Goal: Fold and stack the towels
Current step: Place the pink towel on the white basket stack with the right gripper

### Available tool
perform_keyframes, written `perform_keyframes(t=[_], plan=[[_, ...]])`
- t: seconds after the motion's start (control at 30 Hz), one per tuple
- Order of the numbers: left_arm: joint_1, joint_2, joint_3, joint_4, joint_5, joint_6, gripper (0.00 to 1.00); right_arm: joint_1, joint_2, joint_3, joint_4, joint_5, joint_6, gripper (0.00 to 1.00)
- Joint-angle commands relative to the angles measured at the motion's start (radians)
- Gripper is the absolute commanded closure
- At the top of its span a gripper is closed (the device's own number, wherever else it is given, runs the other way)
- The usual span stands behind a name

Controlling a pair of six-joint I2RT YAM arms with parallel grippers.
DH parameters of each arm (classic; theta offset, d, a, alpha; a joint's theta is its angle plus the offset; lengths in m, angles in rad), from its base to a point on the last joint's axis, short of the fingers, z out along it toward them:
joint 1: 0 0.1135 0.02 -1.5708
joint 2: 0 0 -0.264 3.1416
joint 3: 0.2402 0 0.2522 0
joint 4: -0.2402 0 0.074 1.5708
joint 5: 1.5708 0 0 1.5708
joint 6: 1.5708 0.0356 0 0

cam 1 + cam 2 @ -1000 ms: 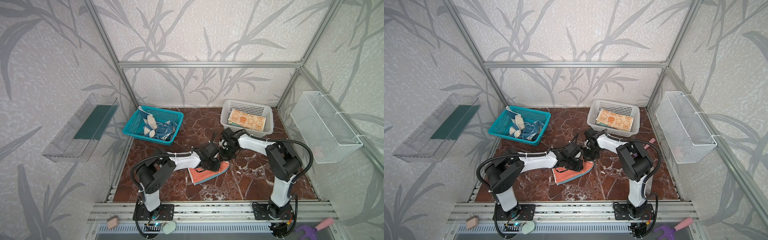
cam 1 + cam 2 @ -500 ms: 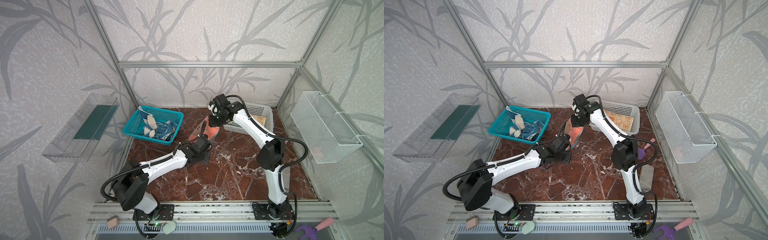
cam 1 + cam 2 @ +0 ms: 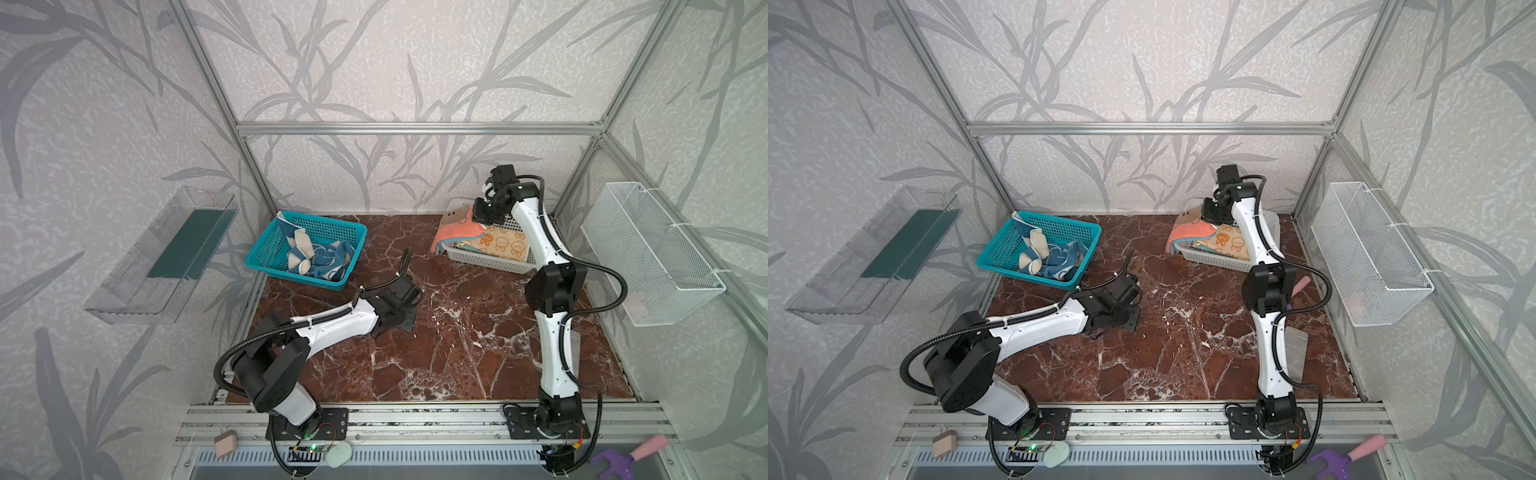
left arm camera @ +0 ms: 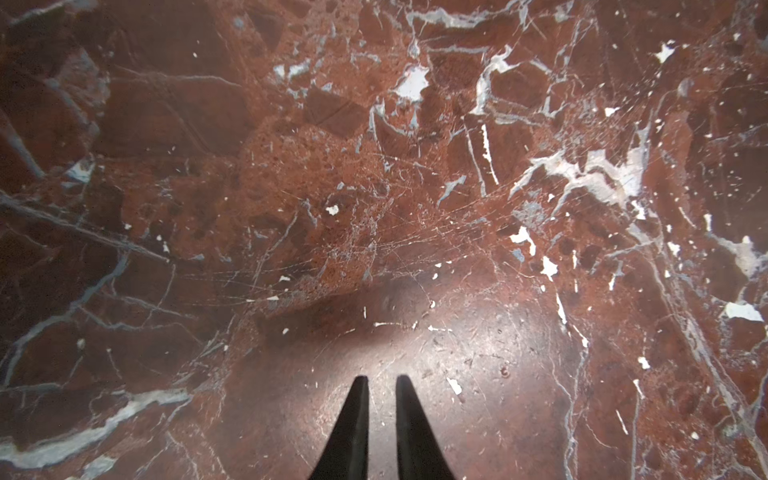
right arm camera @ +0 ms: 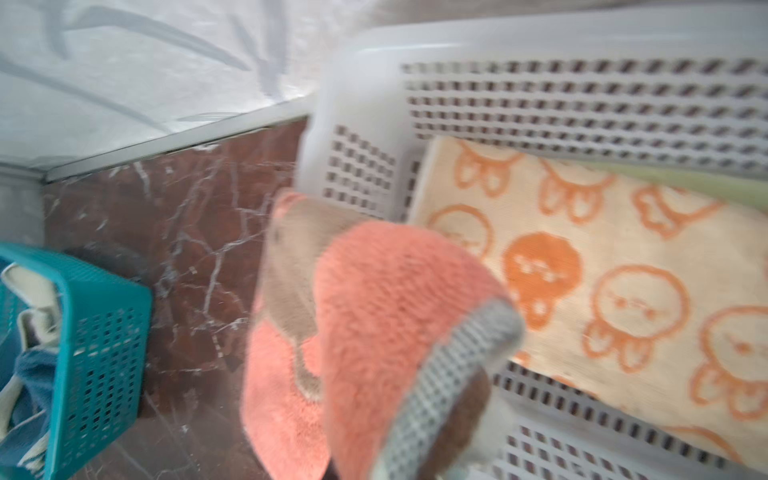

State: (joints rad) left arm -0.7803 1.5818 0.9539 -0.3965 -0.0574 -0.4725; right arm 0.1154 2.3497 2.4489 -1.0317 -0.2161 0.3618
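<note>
My right gripper (image 3: 478,214) is shut on a coral-orange towel (image 3: 457,227), which hangs over the left end of the white basket (image 3: 486,264). In the right wrist view that towel (image 5: 395,311) hides the fingertips. A folded cream towel with orange figures (image 3: 505,243) lies in the white basket (image 5: 582,95). Crumpled blue-and-cream towels (image 3: 324,262) sit in the teal basket (image 3: 266,259). My left gripper (image 3: 401,322) is low over the marble floor mid-left. Its fingers (image 4: 361,415) stand a narrow slit apart with nothing between them.
A white wire basket (image 3: 648,253) hangs on the right wall. On the left wall is a clear shelf (image 3: 162,257). A flat grey piece (image 3: 1296,353) lies on the floor behind my right arm. Metal frame posts stand at the back corners.
Both grippers were at the coral towel on the mid floor. My right gripper has lifted it and carried it back to the white basket. My left gripper no longer touches it and stays low.
</note>
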Motion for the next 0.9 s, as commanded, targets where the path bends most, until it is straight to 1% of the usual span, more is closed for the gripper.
perform_keyframes(t=[0.0, 0.13, 0.3, 0.47, 0.57, 0.67, 0.77, 0.8, 0.83, 0.87], plan=[[0.007, 0.023, 0.023, -0.03, -0.005, 0.003, 0.84, -0.07, -0.099, -0.047, 0.099, 0.013, 0.028, 1.0], [0.01, 0.044, 0.026, -0.032, 0.002, 0.0, 0.84, -0.132, -0.078, -0.044, 0.09, -0.001, 0.019, 1.0], [0.01, 0.062, 0.033, -0.037, 0.007, -0.006, 0.84, -0.161, -0.023, -0.049, 0.103, 0.007, -0.005, 1.0], [0.01, 0.065, 0.035, -0.061, -0.002, -0.012, 0.84, -0.18, 0.036, -0.048, 0.097, 0.005, 0.002, 1.0], [0.01, 0.062, 0.028, -0.07, -0.007, -0.016, 0.84, -0.192, 0.036, -0.066, 0.09, 0.034, 0.002, 1.0], [0.01, 0.062, 0.026, -0.071, -0.009, -0.02, 0.84, -0.198, 0.003, -0.128, 0.11, 0.073, 0.0, 1.0], [0.01, 0.072, 0.033, -0.072, -0.004, -0.019, 0.84, -0.2, -0.04, -0.192, 0.125, 0.138, -0.003, 1.0], [0.01, 0.073, 0.041, -0.075, -0.003, -0.017, 0.84, -0.199, -0.055, -0.211, 0.129, 0.157, -0.004, 0.93], [0.01, 0.074, 0.048, -0.081, -0.003, -0.015, 0.84, -0.2, -0.073, -0.23, 0.135, 0.176, -0.009, 0.75], [0.009, 0.074, 0.057, -0.088, -0.005, -0.011, 0.84, -0.2, -0.088, -0.238, 0.137, 0.188, -0.02, 0.53]])
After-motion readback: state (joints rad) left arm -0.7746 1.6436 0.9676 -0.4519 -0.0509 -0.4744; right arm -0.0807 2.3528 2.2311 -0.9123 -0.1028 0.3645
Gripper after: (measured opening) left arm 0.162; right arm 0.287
